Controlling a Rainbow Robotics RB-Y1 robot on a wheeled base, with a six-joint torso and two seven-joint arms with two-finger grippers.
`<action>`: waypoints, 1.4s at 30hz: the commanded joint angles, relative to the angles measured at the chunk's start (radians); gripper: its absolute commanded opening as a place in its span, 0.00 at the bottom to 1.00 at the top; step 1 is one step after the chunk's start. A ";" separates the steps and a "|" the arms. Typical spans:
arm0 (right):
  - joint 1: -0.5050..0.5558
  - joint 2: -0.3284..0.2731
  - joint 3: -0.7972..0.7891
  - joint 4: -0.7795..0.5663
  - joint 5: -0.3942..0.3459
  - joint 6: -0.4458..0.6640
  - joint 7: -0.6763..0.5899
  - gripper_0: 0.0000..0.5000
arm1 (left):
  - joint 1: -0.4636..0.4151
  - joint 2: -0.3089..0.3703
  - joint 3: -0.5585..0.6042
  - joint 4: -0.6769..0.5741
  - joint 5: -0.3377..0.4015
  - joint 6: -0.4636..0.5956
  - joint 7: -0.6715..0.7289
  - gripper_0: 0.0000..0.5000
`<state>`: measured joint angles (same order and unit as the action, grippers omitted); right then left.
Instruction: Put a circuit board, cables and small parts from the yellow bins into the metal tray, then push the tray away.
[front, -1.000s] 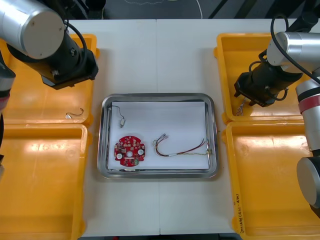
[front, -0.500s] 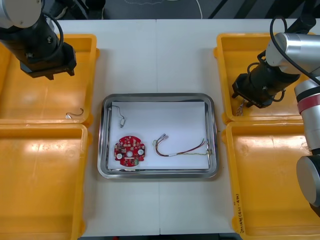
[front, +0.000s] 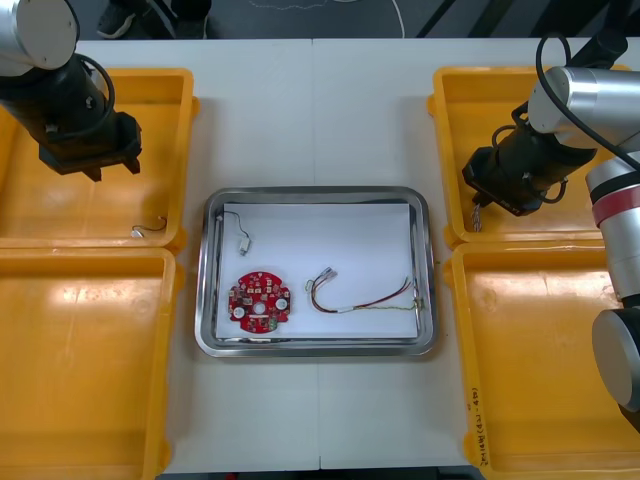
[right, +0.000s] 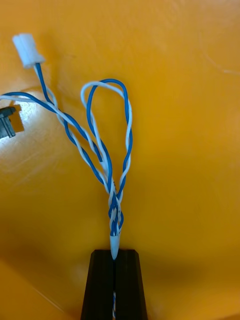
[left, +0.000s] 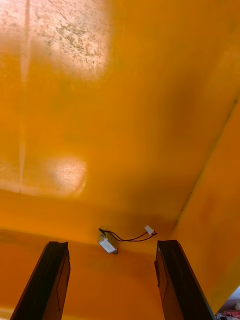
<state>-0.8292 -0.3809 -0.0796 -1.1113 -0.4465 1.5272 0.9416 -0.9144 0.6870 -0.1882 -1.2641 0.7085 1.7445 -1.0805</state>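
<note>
In the right wrist view my right gripper (right: 114, 252) is shut on the twisted blue and white cable (right: 107, 150), pinching the base of its loop. From the front, the right gripper (front: 480, 205) sits low at the near left corner of the far right yellow bin (front: 470, 110). My left gripper (front: 88, 165) hangs open over the far left yellow bin (front: 60, 215). A small metal part on a thin black cable (left: 108, 243) lies on the bin floor between its fingers, farther off. The metal tray (front: 318, 195) holds a red circuit board (front: 259, 300), a red and yellow cable (front: 360, 297) and a small metal part (front: 241, 240).
Two more yellow bins, near left (front: 80, 360) and near right (front: 540, 360), flank the tray. A white connector (right: 27, 47) ends the blue and white cable, and a dark piece (right: 7, 122) lies beside it. The small wired part (front: 150, 228) rests by the far left bin's front wall.
My right gripper has shut on the blue and white cable. The left arm has drawn back to the left and now hangs over the far left bin's middle.
</note>
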 joint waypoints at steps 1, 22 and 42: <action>-0.025 0.005 0.024 0.021 -0.011 -0.015 -0.035 0.00 | -0.072 0.039 -0.045 0.072 0.049 -0.051 -0.148 1.00; -0.067 -0.098 0.018 -0.085 -0.026 0.177 0.355 0.00 | -0.072 0.031 -0.171 0.224 0.124 -0.134 -0.147 1.00; -0.073 -0.115 0.000 -0.275 -0.093 0.315 0.600 0.00 | -0.067 0.020 -0.172 0.276 0.167 -0.120 -0.137 1.00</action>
<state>-0.8537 -0.4598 -0.0661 -1.3212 -0.5232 1.8214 1.4793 -0.9281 0.6870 -0.3553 -0.9876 0.8635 1.6117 -1.2173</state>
